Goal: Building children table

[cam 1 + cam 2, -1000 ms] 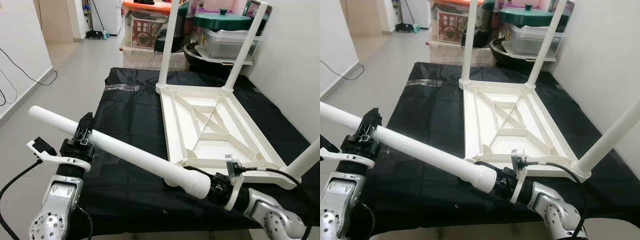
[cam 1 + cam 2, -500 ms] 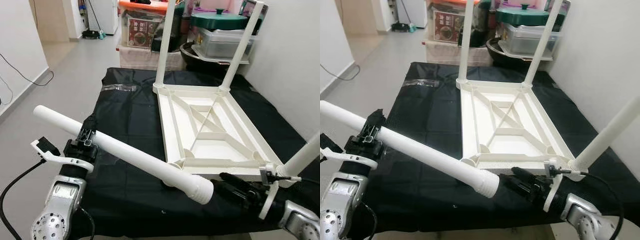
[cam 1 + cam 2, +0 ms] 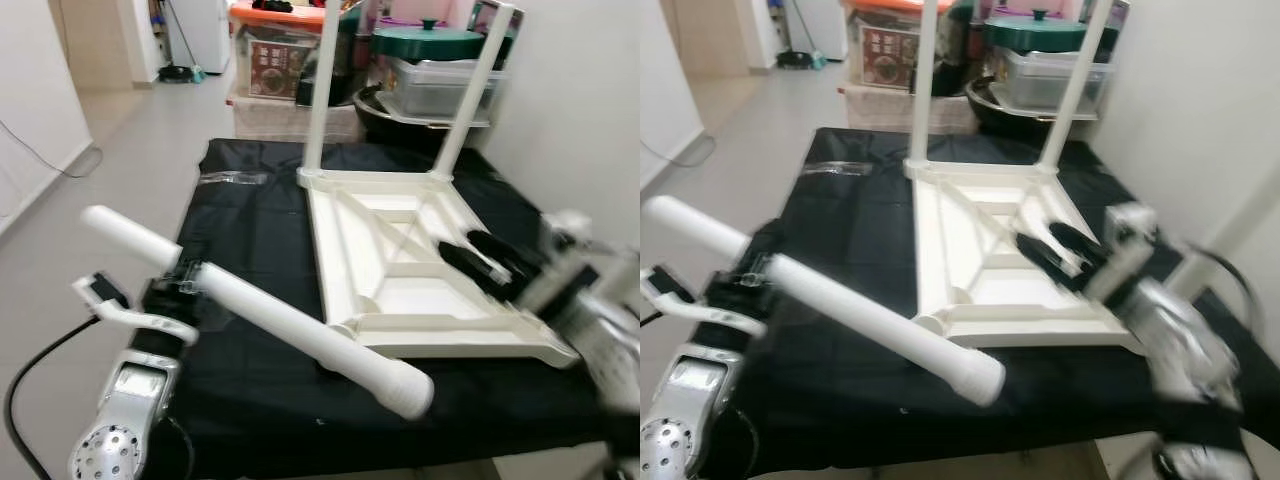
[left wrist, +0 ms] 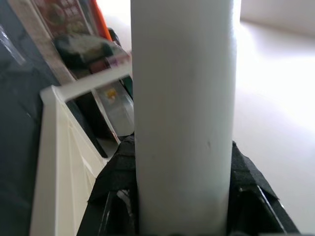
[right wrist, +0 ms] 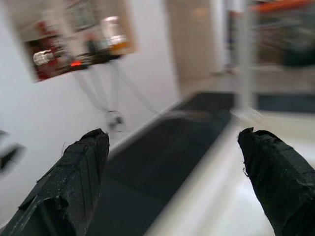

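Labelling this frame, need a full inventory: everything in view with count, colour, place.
table top: 1, white, upside down on the black cloth
fitted legs: 2, white, upright at the far corners
loose leg: 1, white, held over the near left of the cloth
black cloth: 1, under the table top
storage boxes: several, beyond the cloth
green lid: 1, on a clear bin
left end effector: shut on the loose leg
right end effector: open, blurred, above the table top

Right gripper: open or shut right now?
Open. The right gripper has its two black fingers wide apart with nothing between them, raised over the upturned table.
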Motion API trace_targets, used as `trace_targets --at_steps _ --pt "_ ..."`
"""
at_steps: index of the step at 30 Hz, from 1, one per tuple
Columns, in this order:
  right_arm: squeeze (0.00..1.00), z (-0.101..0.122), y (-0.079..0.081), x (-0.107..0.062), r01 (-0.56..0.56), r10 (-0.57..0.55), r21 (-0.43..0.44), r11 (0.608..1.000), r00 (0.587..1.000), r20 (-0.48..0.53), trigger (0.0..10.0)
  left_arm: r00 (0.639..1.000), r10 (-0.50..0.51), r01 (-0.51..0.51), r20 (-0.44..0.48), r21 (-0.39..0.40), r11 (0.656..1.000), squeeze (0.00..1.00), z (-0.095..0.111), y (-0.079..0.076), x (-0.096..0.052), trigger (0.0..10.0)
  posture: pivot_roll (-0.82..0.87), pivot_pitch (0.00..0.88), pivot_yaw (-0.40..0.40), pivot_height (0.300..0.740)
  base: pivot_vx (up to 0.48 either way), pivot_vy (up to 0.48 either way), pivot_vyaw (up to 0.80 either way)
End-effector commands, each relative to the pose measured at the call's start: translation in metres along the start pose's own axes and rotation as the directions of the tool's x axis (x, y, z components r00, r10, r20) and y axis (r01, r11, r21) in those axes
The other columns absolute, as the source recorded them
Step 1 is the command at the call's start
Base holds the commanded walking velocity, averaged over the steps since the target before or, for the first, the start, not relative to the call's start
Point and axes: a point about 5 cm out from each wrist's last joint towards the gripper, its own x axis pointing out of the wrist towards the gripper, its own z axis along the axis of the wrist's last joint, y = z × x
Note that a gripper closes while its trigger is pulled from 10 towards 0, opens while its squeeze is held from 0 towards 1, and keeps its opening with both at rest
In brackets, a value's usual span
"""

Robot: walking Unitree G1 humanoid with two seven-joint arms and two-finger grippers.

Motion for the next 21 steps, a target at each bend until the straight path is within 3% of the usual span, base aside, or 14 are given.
trace_targets --at_steps 1,2,3,6,7,8,11,14,15,16,18,21 --pt "0.00 -0.013 0.016 0.015 -0.094 0.098 0.037 0.995 0.988 -0.121 10.0 1.000 -0.028 0.027 -0.006 -0.014 1.000 0.00 -0.005 -0.005 0.000 0.0 0.06 0.000 -0.103 0.740 0.000 0.000 0.00" --pt "0.00 -0.013 0.016 0.015 -0.094 0.098 0.037 0.995 0.988 -0.121 10.0 1.000 -0.028 0.027 -0.006 -0.014 1.000 0.00 -0.005 -0.005 0.000 0.0 0.06 0.000 -0.103 0.740 0.000 0.000 0.00" --pt "0.00 -0.018 0.030 0.027 -0.170 0.174 0.035 0.985 0.964 -0.202 10.0 0.999 -0.031 0.031 -0.014 -0.010 0.999 0.00 -0.006 -0.006 0.001 0.0 0.06 0.000 -0.104 0.740 0.000 0.000 0.00" --pt "0.00 -0.024 0.042 0.034 -0.231 0.230 0.030 0.973 0.934 -0.274 10.0 0.999 -0.037 0.037 -0.025 0.001 0.999 0.00 -0.008 -0.007 0.001 0.0 0.07 0.000 -0.109 0.740 0.000 0.000 0.00" --pt "0.00 -0.038 0.065 0.041 -0.347 0.329 0.028 0.938 0.856 -0.399 10.0 0.998 -0.045 0.047 -0.047 0.023 0.999 0.00 -0.011 -0.010 0.002 0.0 0.07 0.000 -0.113 0.740 0.000 0.000 0.00" --pt "0.00 -0.042 0.071 0.042 -0.373 0.348 0.028 0.927 0.833 -0.430 10.0 0.997 -0.048 0.050 -0.054 0.032 0.998 0.00 -0.012 -0.011 0.002 0.0 0.07 0.000 -0.113 0.740 0.000 0.000 0.00" --pt "0.00 -0.046 0.080 0.042 -0.413 0.378 0.028 0.910 0.802 -0.463 10.0 0.997 -0.047 0.050 -0.060 0.038 0.998 0.00 -0.013 -0.012 0.002 0.0 0.08 0.000 -0.115 0.740 0.000 0.000 0.00" --pt "0.00 -0.050 0.088 0.043 -0.417 0.400 0.084 0.905 0.766 -0.503 10.0 0.996 -0.048 0.051 -0.074 0.048 0.998 0.00 -0.016 -0.013 0.001 0.0 0.08 0.000 -0.115 0.740 0.000 0.000 0.00" --pt "0.00 -0.053 0.094 0.042 -0.434 0.423 0.110 0.894 0.736 -0.529 10.0 0.996 -0.046 0.051 -0.082 0.053 0.997 0.00 -0.018 -0.013 0.001 0.0 0.07 0.000 -0.110 0.740 0.000 0.000 0.00" --pt "0.00 -0.053 0.094 0.042 -0.434 0.423 0.110 0.894 0.736 -0.529 10.0 0.996 -0.046 0.051 -0.082 0.053 0.997 0.00 -0.018 -0.013 0.001 0.0 0.07 0.000 -0.110 0.740 0.000 0.000 0.00" --pt "0.00 -0.061 0.109 0.040 -0.479 0.477 0.163 0.863 0.662 -0.578 10.0 0.995 -0.039 0.044 -0.094 0.057 0.997 0.00 -0.021 -0.013 0.000 0.0 0.06 0.000 -0.099 0.740 0.000 0.000 0.00" --pt "0.00 -0.061 0.109 0.040 -0.479 0.477 0.163 0.863 0.662 -0.578 10.0 0.995 -0.039 0.044 -0.094 0.057 0.997 0.00 -0.021 -0.013 0.000 0.0 0.06 0.000 -0.099 0.740 0.000 0.000 0.00"
